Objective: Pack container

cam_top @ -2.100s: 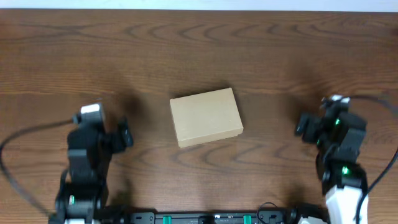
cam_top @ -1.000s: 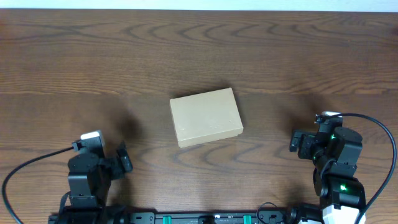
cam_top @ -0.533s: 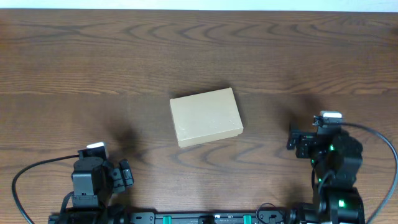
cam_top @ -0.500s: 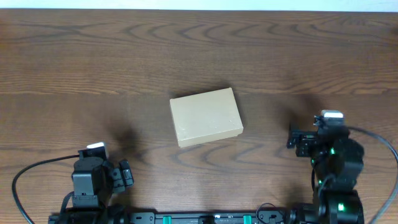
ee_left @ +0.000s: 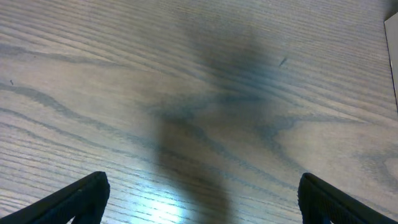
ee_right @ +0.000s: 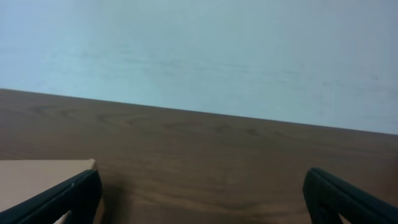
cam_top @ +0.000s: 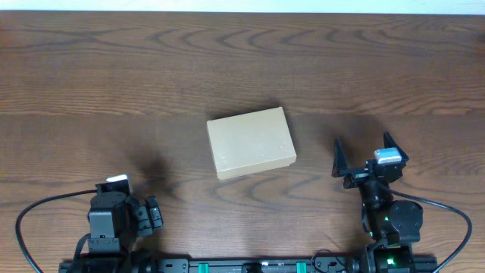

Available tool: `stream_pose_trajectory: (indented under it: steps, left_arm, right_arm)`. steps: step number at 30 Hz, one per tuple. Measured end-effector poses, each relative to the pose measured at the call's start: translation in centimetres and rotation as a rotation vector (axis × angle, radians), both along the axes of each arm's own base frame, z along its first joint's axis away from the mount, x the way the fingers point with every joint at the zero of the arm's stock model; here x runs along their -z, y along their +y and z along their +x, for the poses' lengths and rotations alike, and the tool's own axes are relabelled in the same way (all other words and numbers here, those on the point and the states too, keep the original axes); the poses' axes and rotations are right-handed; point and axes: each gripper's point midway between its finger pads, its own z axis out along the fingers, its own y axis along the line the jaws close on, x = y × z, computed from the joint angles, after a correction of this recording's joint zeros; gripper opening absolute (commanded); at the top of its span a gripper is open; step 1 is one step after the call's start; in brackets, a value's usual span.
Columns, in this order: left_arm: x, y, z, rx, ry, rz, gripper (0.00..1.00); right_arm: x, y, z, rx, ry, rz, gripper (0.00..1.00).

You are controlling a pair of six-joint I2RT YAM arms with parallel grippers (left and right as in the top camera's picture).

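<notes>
The container (cam_top: 251,142) is a plain tan cardboard box with its lid shut, lying flat in the middle of the table. My left gripper (cam_top: 154,214) is low at the front left, well away from the box, open and empty. In the left wrist view its gripper (ee_left: 202,202) has the jaws spread wide over bare wood, with a corner of the box (ee_left: 393,37) at the right edge. My right gripper (cam_top: 364,152) is open and empty to the right of the box. In the right wrist view that gripper (ee_right: 202,199) looks level across the table, with the box (ee_right: 37,177) at lower left.
The brown wooden table (cam_top: 242,68) stretches back to a pale wall (ee_right: 199,50). Black cables (cam_top: 30,212) loop near the front edge beside both arm bases. No markers or tape roll are in view.
The left arm has pulled back toward the front edge. The right gripper has tilted up and now shows its fingers spread. The box has not moved.
</notes>
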Motion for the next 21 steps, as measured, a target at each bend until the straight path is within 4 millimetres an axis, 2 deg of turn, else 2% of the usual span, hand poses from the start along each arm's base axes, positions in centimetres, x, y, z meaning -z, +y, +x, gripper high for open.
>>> stream_pose_trajectory:
  steps: [12,21]
  left_arm:
    - [0.0,0.0,0.0,0.0,0.0,0.0,0.95]
    - [0.0,0.0,0.0,0.0,0.0,0.0,0.95]
  right_arm:
    - [0.1,-1.1,-1.2,0.058,-0.039,-0.011,0.99]
    - [2.3,-1.5,-2.0,0.079,0.041,-0.02,0.99]
